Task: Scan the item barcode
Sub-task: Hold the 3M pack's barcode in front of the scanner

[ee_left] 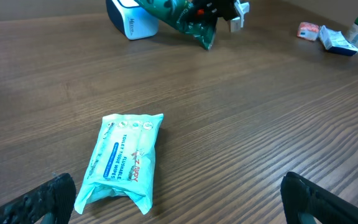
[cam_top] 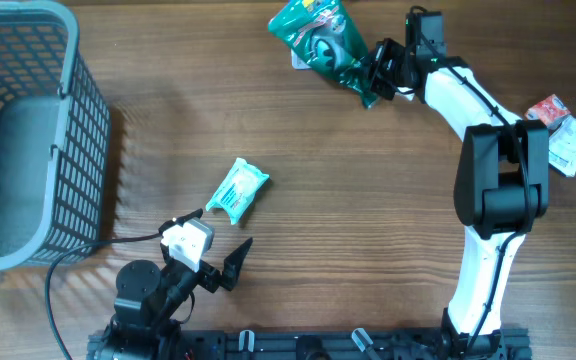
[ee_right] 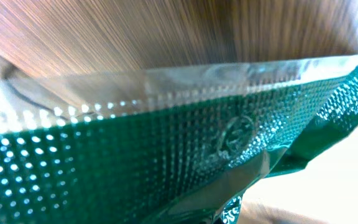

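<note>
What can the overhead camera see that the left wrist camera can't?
Only the overhead view shows the gray basket and the whole right arm. Only the left wrist view shows the words printed on the wipes pack up close. Both views show the wipes pack, the green bag and the small packets lying on the wooden table.

The bag point(cam_top: 323, 40) is green, the wipes pack point(cam_top: 238, 190) teal
</note>
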{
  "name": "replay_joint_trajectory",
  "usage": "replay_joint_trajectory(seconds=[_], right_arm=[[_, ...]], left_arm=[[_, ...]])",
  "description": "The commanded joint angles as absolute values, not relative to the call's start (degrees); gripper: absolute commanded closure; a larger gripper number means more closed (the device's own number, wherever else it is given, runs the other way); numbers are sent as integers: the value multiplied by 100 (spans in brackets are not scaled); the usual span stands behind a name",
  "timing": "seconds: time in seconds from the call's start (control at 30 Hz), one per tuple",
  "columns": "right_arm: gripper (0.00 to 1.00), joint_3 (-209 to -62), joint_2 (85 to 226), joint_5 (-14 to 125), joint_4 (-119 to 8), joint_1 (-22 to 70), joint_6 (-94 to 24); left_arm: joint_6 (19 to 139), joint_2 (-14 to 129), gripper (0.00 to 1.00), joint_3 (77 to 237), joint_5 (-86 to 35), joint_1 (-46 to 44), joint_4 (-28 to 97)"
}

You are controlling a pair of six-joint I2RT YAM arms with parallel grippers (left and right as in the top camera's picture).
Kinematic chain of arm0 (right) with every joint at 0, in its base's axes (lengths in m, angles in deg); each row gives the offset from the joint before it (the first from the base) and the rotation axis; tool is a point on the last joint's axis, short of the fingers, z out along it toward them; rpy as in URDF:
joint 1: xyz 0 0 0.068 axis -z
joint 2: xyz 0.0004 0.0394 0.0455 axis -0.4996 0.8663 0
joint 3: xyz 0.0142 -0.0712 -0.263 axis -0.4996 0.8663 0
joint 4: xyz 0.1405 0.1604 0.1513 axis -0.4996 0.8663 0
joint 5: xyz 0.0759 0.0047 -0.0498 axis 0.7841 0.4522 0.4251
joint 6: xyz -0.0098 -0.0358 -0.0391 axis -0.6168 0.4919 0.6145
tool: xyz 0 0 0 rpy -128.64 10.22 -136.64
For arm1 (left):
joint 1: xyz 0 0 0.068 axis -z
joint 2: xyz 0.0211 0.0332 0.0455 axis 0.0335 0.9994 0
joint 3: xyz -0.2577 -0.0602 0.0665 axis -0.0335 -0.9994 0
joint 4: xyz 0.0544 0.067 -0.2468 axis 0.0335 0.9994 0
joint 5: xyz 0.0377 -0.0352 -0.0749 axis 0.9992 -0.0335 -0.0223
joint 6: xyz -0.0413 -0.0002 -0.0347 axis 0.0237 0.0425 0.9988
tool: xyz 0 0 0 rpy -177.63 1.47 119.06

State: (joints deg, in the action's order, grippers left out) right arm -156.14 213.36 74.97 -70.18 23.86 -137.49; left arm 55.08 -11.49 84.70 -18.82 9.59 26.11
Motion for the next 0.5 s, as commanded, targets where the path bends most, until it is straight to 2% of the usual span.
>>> replay_joint_trajectory(seconds=[0.0,0.1,0.47], right_arm=[[95,-16100,21395,8050,-6673,2373,-13828],[95,-16314,21395,7757,-6306,2373,-13828],[95,-16316,21413,6712,-6564,2358,-13830]], left_arm=[[5498,-1184,0,8477,-1886,937,2632],[5498,-1184,0,8477,-1886,937,2632],[5498,-1184,0,8477,-1886,937,2632]])
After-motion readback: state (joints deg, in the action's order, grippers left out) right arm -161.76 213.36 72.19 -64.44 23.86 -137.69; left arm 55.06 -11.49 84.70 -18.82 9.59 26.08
